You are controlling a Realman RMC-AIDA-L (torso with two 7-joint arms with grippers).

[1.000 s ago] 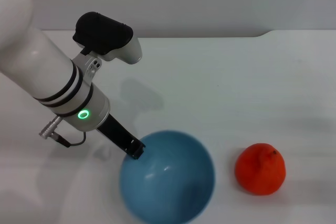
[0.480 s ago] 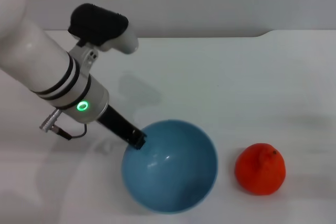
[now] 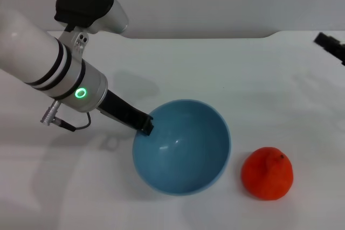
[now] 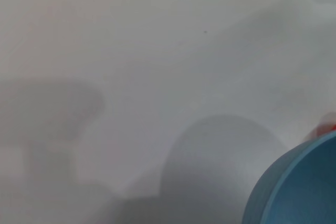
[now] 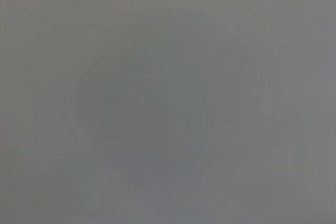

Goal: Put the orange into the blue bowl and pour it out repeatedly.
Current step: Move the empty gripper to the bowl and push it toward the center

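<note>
- Black jaws of the left gripper [image 3: 144,126] are pinching the far-left rim of the blue bowl [image 3: 183,149], one finger inside, bowl tipped, its mouth facing up and toward the camera.
- Bowl's hollow shows nothing in it; its rim also edges into the left wrist view [image 4: 299,187].
- Orange [image 3: 267,173] sits on the desk [image 3: 226,79] just right of the bowl, apart from it.
- White glossy desk, soft shadows under arm and bowl, pale wall behind.
- Right gripper [image 3: 331,44] peeks in far right; jaws, cannot tell.

Over the white table [image 3: 215,68] the left gripper holds the blue bowl [image 3: 183,157]; the orange [image 3: 267,173] lies beside it.
</note>
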